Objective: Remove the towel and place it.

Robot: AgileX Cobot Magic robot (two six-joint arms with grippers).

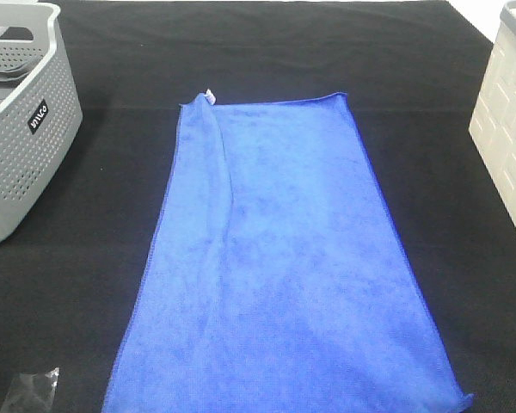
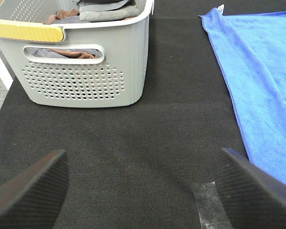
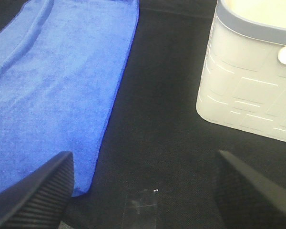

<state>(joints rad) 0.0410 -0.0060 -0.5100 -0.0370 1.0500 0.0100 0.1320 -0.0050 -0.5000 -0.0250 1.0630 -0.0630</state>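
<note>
Blue towel [image 1: 284, 267] spread flat on black tabletop [image 1: 86, 284], between grey basket [image 1: 21, 129] and white bin [image 1: 507, 129]. Left gripper [image 2: 143, 191] spread wide, empty, just beside towel's edge. Right gripper [image 3: 143, 191] likewise released, one finger over towel's corner.

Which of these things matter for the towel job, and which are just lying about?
For the job:
- blue towel, spread flat on the black mat
- grey basket, cloths inside

Lying about:
- white bin
- clear tape patch on the mat
</note>
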